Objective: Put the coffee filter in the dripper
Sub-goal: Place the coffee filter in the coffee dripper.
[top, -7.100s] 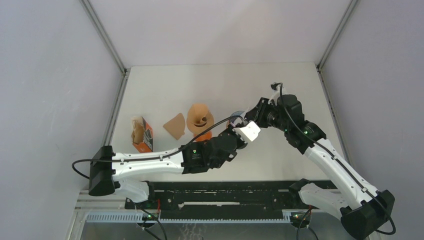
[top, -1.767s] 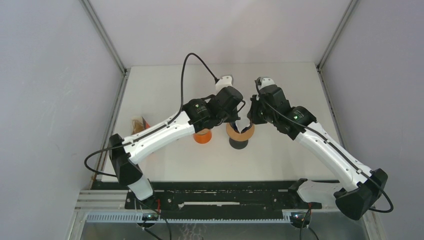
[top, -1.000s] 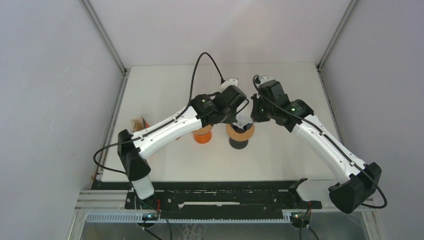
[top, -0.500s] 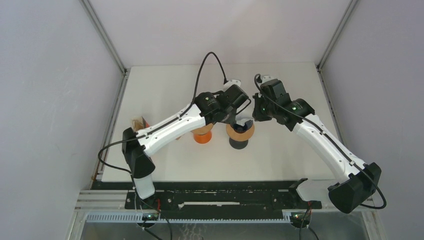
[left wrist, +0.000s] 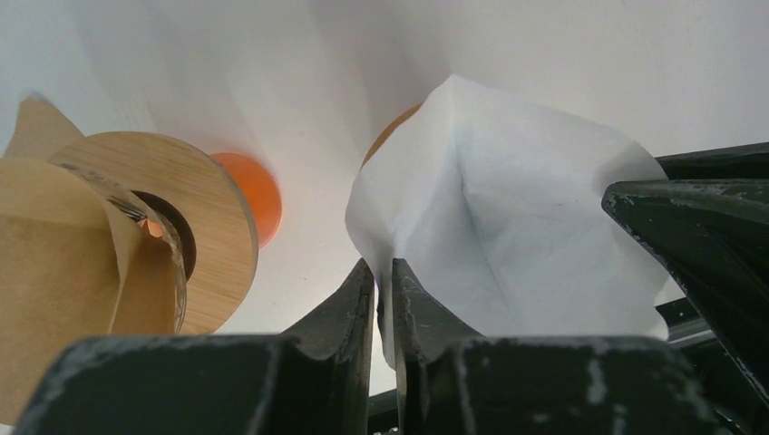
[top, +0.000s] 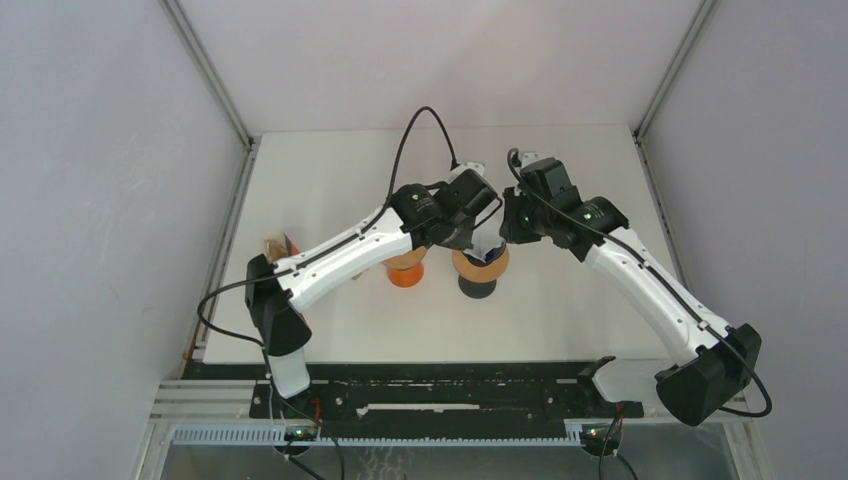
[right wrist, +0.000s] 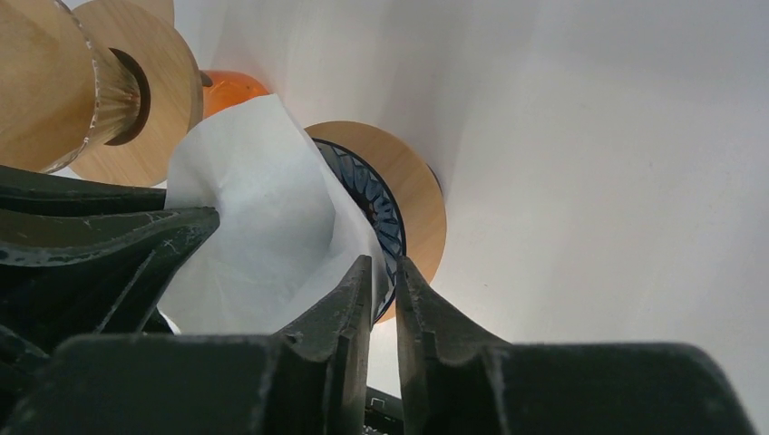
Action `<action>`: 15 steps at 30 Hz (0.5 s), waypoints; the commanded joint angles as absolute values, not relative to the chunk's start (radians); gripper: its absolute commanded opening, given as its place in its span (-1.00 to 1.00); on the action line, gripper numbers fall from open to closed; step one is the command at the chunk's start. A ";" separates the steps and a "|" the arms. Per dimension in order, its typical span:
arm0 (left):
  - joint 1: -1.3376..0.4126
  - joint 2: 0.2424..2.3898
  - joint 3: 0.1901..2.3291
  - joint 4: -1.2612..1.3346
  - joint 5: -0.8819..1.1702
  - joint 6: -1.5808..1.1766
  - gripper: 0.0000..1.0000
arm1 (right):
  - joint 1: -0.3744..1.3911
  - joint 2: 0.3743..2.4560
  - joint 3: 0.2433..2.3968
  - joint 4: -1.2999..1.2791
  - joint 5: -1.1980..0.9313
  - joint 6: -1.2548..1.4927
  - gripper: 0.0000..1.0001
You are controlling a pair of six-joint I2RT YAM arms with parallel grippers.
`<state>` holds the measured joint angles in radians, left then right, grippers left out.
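Observation:
The white coffee filter [top: 487,240] stands spread open in the dripper [top: 480,266], a blue ribbed glass cone [right wrist: 376,204] with a wooden collar [right wrist: 419,195] on a dark base. My left gripper [left wrist: 383,265] is at the filter's [left wrist: 508,227] left edge. Its jaws are parted by a narrow slit, and the paper's edge lies loosely in it. My right gripper [right wrist: 384,261] is at the opposite edge of the filter [right wrist: 254,236], slightly open, with the paper and the cone's rim showing in the gap. From above, both wrists hide the fingertips.
A second dripper with a wooden collar [left wrist: 213,236] and a brown filter [left wrist: 54,263] stands on an orange base [top: 405,270], close on the left. An orange box [top: 283,246] sits at the table's left edge. Grey walls enclose the table.
Both grippers were shut on the filter's edges and now stand slightly parted. The arms have hardly moved, and the filter stays in the dripper.

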<state>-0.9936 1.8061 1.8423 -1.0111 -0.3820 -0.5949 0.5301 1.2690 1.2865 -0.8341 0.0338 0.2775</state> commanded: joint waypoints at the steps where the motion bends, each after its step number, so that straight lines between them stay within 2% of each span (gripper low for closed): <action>1: -0.988 1.812 1.902 -0.987 -0.359 -0.571 -0.60 | 0.530 1.272 1.304 -0.816 0.026 0.261 -0.48; 9: -0.988 1.821 1.922 -0.993 -0.362 -0.557 -0.31 | 0.522 1.276 1.302 -0.801 0.001 0.256 -0.11; 15: -0.988 1.837 1.935 -0.994 -0.350 -0.551 -0.30 | 0.510 1.280 1.304 -0.777 -0.046 0.254 0.03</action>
